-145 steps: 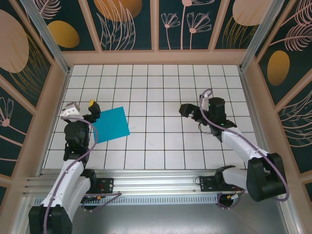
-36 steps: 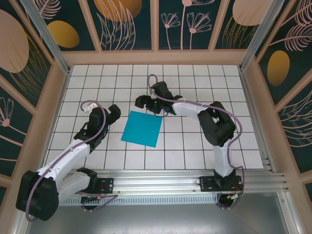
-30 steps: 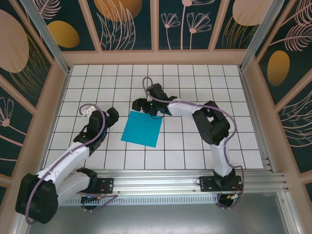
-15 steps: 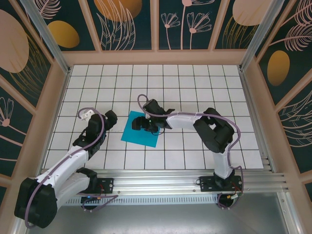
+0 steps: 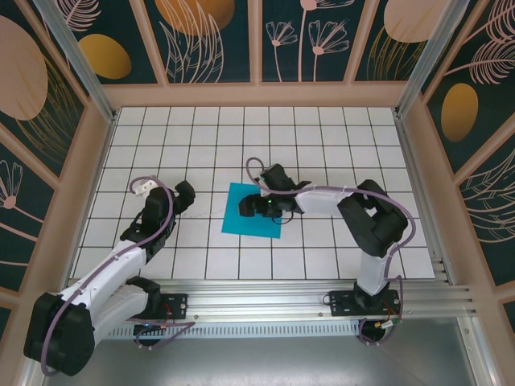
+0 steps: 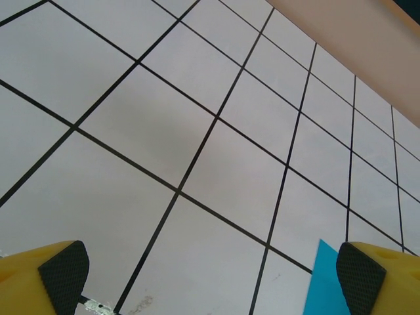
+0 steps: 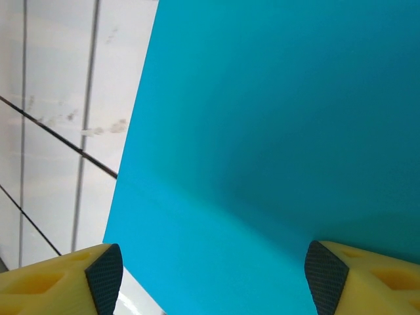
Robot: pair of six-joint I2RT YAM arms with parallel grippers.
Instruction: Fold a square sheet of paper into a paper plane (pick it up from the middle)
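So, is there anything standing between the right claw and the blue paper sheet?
Nothing visible does. The right claw is open, right over the square sheet of paper, which lies flat on the tiled table. The gap between its fingers looks straight onto bare blue paper.
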